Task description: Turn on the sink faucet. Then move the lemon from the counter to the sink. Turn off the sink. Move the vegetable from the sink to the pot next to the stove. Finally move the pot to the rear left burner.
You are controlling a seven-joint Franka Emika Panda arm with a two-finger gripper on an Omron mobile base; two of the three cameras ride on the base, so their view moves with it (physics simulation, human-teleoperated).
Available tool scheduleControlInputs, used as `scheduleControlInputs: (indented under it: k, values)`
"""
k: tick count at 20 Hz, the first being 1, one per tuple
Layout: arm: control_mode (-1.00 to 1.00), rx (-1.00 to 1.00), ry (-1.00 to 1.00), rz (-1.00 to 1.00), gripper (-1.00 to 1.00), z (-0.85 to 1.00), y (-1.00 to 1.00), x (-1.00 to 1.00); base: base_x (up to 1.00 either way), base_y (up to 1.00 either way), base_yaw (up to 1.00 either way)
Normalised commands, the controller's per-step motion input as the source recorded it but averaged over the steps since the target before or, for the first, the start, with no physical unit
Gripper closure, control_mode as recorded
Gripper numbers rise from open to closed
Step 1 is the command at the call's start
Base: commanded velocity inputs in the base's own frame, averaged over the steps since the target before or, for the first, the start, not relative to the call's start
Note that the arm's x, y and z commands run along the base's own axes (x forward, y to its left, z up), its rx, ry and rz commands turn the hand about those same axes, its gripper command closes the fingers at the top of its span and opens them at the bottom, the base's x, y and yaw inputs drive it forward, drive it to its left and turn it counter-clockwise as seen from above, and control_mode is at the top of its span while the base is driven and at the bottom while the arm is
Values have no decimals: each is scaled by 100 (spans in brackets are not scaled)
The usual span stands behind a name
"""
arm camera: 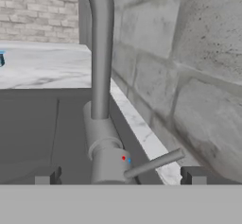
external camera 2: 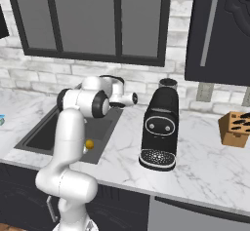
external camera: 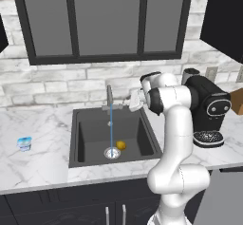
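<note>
The sink faucet (external camera: 109,97) stands behind the sink (external camera: 90,136), and a thin blue stream of water runs from its spout down to the drain ring (external camera: 112,153). The lemon (external camera: 121,145) lies on the basin floor just right of the drain, and also shows past my arm as the lemon (external camera 2: 89,144). My gripper (external camera: 125,104) hovers open just right of the faucet. In the hand view my gripper (arm camera: 120,176) straddles the faucet base (arm camera: 108,164), with the small lever (arm camera: 153,163) sticking out toward the right fingertip (arm camera: 194,175). The pot and stove are out of view.
A black coffee machine (external camera: 209,111) stands on the white marble counter (external camera: 42,124) right of the sink, close to my arm. A small blue-and-white cup (external camera: 24,144) sits at the far left. A wooden knife block (external camera 2: 234,127) is at the far right. The brick wall runs right behind the faucet.
</note>
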Motion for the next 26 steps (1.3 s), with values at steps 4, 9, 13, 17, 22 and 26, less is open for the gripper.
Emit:
scheduleControlInputs:
  k: [4,9,13,17,22,26]
  values:
    - [-100,0,0,5,-100,0,10,2,0,0,0]
    - [-100,0,1,7,-100,0,20,0,0,0,0]
    - [-100,0,3,7,-100,0,23,7,0,0,0]
    - [-100,0,4,8,-100,0,23,12,0,0,0]
    - [-100,0,7,7,-100,0,30,12,0,0,0]
    - [-100,0,4,5,-100,0,39,3,0,0,0]
